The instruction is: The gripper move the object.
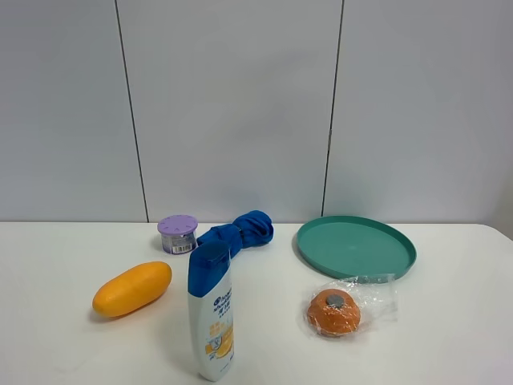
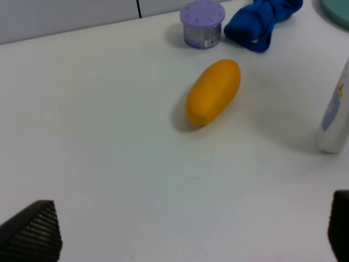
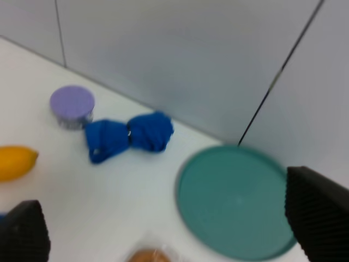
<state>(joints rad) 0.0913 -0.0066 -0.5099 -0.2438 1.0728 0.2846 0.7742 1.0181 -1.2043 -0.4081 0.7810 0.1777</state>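
The small lilac jar (image 1: 177, 233) stands upright on the white table at the back left, next to a blue cloth (image 1: 238, 231). It also shows in the left wrist view (image 2: 202, 24) and the right wrist view (image 3: 72, 107). Neither arm shows in the exterior high view. My left gripper (image 2: 185, 234) is open and empty, well short of the jar, with its black fingertips (image 2: 32, 232) at the frame's edges. My right gripper (image 3: 169, 224) is open and empty, above the table and away from the jar, with only its fingertips (image 3: 313, 210) in view.
A yellow-orange oval object (image 1: 132, 289) lies left of a white and blue shampoo bottle (image 1: 211, 313). A teal plate (image 1: 356, 246) sits at the back right. An orange round thing in clear wrap (image 1: 335, 311) lies in front of it.
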